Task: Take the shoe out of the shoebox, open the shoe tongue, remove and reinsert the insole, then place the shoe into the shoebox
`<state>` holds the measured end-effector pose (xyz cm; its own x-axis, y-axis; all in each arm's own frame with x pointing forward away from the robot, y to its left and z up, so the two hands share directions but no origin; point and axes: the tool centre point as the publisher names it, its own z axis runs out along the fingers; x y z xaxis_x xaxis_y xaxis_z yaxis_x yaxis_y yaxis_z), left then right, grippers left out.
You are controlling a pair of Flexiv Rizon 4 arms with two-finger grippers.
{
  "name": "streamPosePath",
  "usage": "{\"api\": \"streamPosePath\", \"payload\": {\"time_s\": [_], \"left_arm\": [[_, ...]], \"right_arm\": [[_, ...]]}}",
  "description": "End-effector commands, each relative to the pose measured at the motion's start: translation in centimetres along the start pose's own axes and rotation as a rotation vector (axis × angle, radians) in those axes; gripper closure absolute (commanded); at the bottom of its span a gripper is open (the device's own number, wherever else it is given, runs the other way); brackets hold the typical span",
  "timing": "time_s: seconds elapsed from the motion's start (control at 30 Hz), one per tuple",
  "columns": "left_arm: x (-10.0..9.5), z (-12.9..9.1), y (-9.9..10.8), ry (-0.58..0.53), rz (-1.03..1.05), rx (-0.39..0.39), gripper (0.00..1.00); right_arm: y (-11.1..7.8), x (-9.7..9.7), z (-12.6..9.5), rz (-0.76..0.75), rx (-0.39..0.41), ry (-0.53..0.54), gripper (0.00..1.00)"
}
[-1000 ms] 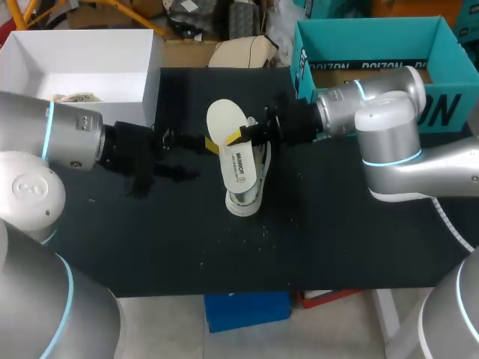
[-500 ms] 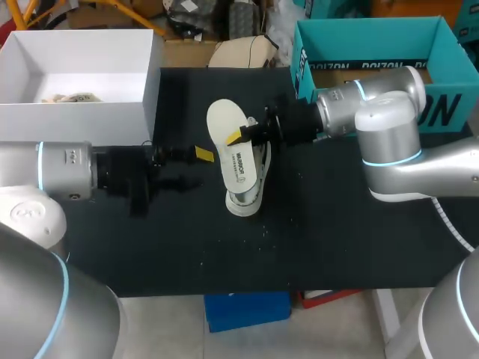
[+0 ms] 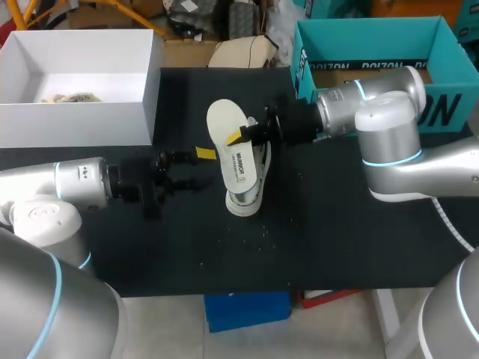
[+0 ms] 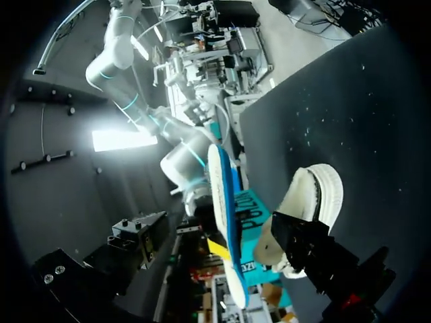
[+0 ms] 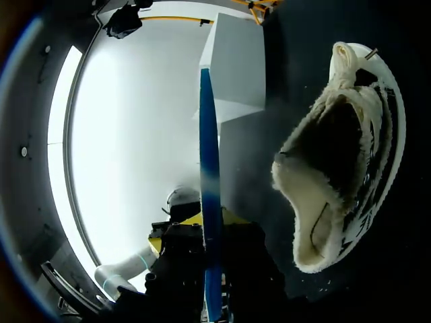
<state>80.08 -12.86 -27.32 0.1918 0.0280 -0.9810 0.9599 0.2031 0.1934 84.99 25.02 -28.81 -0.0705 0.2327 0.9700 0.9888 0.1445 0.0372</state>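
A white shoe point(image 3: 244, 178) lies on the black table point(image 3: 337, 239) at its middle, heel toward the front edge. A cream insole point(image 3: 223, 122) is held up over the shoe's toe end, clear of the shoe, with my right gripper point(image 3: 241, 136) shut on its edge. In the right wrist view the insole point(image 5: 209, 188) shows edge-on with a blue side, pinched between the yellow tips point(image 5: 205, 229), and the shoe's fleecy opening point(image 5: 337, 155) lies beside it. My left gripper point(image 3: 200, 167) stands open just left of the shoe, holding nothing. In the left wrist view the insole point(image 4: 225, 222) and shoe point(image 4: 306, 208) lie ahead of it.
The white shoebox point(image 3: 82, 112) stands open at the back left with crumpled paper point(image 3: 63, 97) inside. A teal box point(image 3: 449, 67) stands at the back right, behind my right arm. Small white specks dot the table in front of the shoe.
My left arm has sunk a little and swung slightly toward the front edge, its gripper still open. The right gripper, insole and shoe have not moved.
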Motion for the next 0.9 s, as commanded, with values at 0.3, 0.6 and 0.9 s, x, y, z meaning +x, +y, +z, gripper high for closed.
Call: {"api": "streamPosePath", "payload": {"time_s": [0.3, 0.6, 0.9], "left_arm": [[1.9, 3.4, 2.7, -0.156, 0.031, 0.028, 0.27], [1.6, 5.2, 3.1, -0.175, 0.049, 0.052, 0.58], [1.5, 6.1, 3.4, -0.171, 0.05, 0.043, 0.64]], "right_arm": [[0.0, 0.0, 0.1, 0.0, -0.001, -0.001, 1.0], [0.0, 0.0, 0.1, 0.0, -0.001, -0.001, 1.0], [0.0, 0.0, 0.1, 0.0, -0.001, -0.001, 1.0]]}}
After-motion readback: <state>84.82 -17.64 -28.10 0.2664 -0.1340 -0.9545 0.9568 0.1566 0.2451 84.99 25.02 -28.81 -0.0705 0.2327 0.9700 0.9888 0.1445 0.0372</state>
